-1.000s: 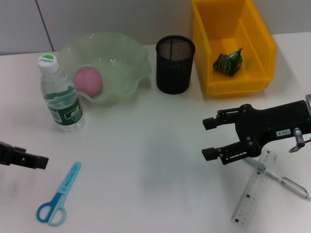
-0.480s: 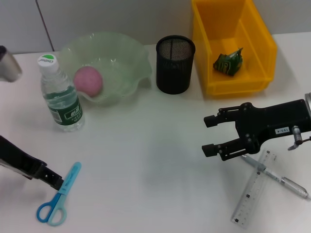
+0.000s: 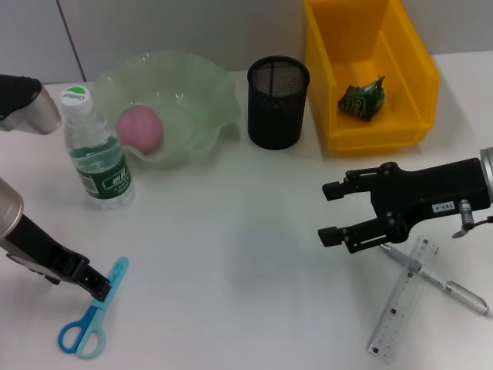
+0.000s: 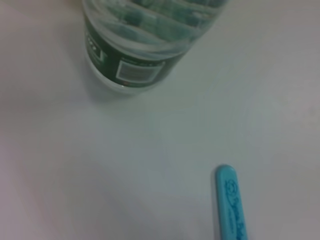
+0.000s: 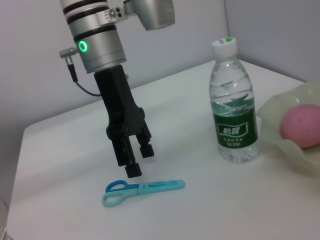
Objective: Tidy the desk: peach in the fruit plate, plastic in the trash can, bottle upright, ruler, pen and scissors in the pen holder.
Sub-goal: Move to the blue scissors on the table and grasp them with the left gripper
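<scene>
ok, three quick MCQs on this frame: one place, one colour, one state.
1. Where is the peach?
A. in the yellow bin
B. in the fruit plate
C. on the bare table

2. What colour are the scissors?
A. blue
B. red
C. black

3. The bottle is:
A. lying on its side
B. upright
C. held by the right end effector

Key: 1 B, it sits inside the green fruit plate. 2 A, handles and sheath are light blue, with the left end effector right above them. 3 B, it stands cap up; the right end effector is open, far from it.

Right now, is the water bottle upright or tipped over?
Upright. The water bottle stands on its base on the desk, its white cap on top, beside the fruit plate; the right wrist view agrees.
</scene>
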